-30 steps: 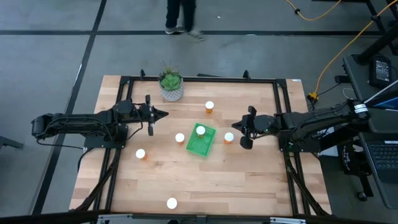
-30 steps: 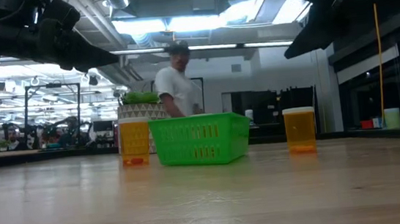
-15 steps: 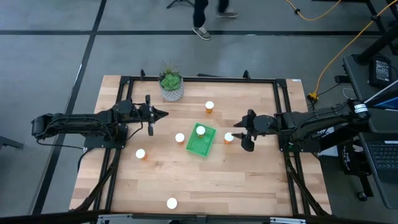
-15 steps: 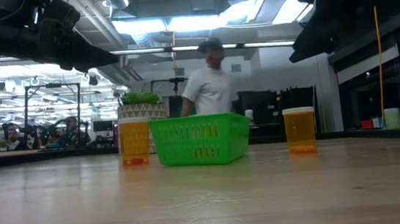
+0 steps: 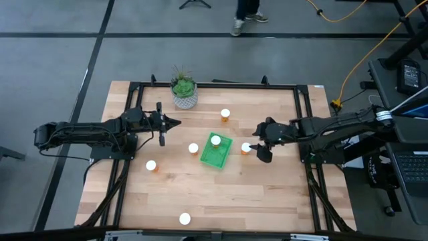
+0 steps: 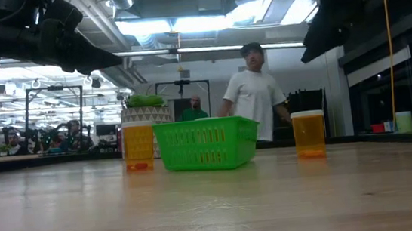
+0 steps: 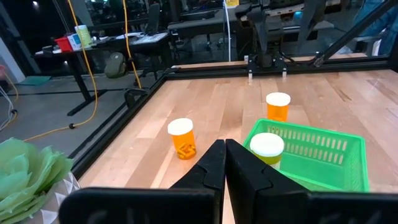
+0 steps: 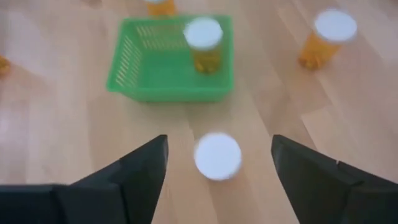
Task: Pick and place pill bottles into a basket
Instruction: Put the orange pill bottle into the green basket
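The green basket (image 5: 217,155) sits mid-table with one orange, white-capped pill bottle (image 5: 215,140) standing in its far corner. Other pill bottles stand on the wood: right of the basket (image 5: 246,148), left of it (image 5: 193,148), far of it (image 5: 225,114), near-left (image 5: 152,165) and at the near edge (image 5: 184,218). My right gripper (image 5: 258,143) hovers open just right of the bottle beside the basket; its white cap (image 8: 217,156) shows between the two fingers, untouched. My left gripper (image 5: 175,122) is shut and held above the table, left of the basket.
A white patterned pot with a green plant (image 5: 184,94) stands at the far edge, left of centre. A black frame (image 5: 214,85) runs round the tabletop. A person (image 6: 253,92) walks in the room beyond the far edge. Bare wood lies near of the basket.
My right gripper has opened wide and edged toward the table's near side, closer to the bottle right of the basket. The person beyond the table has walked to the right. My left arm has kept still.
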Controlling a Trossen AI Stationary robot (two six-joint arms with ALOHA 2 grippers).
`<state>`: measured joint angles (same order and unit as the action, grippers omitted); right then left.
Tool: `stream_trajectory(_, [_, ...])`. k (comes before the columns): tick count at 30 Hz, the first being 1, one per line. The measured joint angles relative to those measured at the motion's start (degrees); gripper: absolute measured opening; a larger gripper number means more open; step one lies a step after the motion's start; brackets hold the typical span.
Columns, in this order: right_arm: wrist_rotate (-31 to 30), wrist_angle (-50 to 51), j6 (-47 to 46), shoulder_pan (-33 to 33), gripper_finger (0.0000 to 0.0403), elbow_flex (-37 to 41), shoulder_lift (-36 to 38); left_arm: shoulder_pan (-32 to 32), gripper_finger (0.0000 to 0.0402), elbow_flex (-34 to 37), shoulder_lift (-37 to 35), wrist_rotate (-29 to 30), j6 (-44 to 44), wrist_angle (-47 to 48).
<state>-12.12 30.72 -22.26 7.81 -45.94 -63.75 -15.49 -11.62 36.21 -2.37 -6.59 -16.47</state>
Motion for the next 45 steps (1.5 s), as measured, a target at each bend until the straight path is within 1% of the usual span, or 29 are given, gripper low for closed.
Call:
stream_trajectory(4, [-0.7,5.4,-2.4,0.0,0.0285,-2.2,-4.9,0.0,0.0006,0.0,0.0,0.0,0.0,0.0])
stream_trajectory(8, [-0.5,6.5,-6.0,0.0,0.0284,-2.6,-8.5,0.0,0.0006,0.0,0.0,0.0,-0.1,0.0])
stream_trajectory(17, [-0.2,6.4,-4.7,0.0,0.0284,-2.5,-14.7,0.0,0.0006,0.0,0.0,0.0,-0.2,0.0])
stream_trajectory(20, [-0.2,6.1,-4.5,0.5,0.0284,-2.5,-15.8,0.0,0.0006,0.0,0.0,0.0,-0.2,0.1])
stream_trajectory(27, [-0.2,3.1,-4.5,3.7,0.0284,-2.4,-17.9,0.0,0.0006,0.0,0.0,0.0,-0.2,1.4])
stream_trajectory(29, [-1.0,2.4,-5.3,4.1,0.0284,-2.4,-18.4,0.0,0.0006,0.0,0.0,0.0,-0.2,1.4])
stream_trajectory(34, [-3.6,2.1,-6.0,4.2,0.0284,-2.4,-19.6,0.0,0.0006,0.0,0.0,0.0,-0.2,1.5])
stream_trajectory(41, [-3.8,2.1,-6.0,4.2,0.0284,-2.4,-19.8,0.0,0.0006,0.0,0.0,0.0,-0.2,1.5])
stream_trajectory(45, [-5.4,2.0,-6.0,4.2,0.0284,-2.4,-19.8,0.0,0.0006,0.0,0.0,0.0,-0.2,1.5])
